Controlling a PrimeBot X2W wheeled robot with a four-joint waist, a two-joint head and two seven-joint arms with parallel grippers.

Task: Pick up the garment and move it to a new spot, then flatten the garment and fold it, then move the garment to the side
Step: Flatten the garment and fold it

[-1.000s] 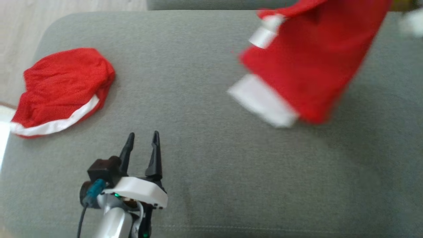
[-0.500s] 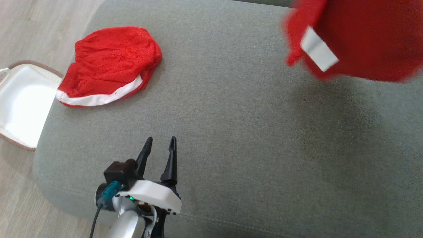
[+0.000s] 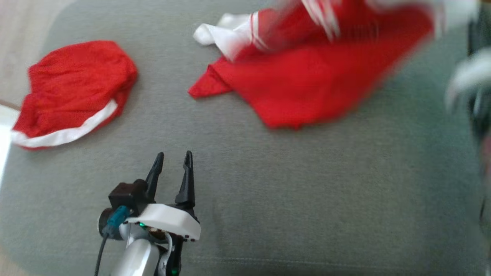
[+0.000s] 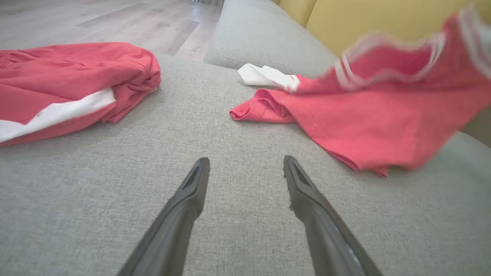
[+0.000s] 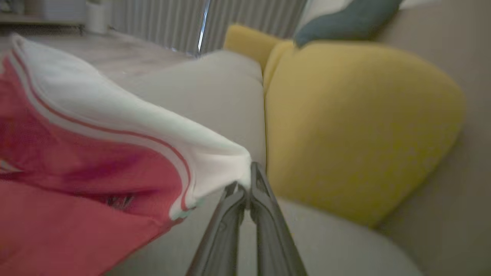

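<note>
Right gripper (image 5: 244, 181) fingers pinch shut on the white hem of the red garment (image 3: 307, 80), held up over the cushion's (image 3: 307, 191) far right. Left gripper (image 4: 245, 168) fingers spread wide, empty, near its front edge.

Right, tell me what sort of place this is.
Most likely a home living room: the work surface is a grey upholstered sofa seat, a yellow back cushion stands behind it, and pale wood-look flooring runs beside it.
</note>
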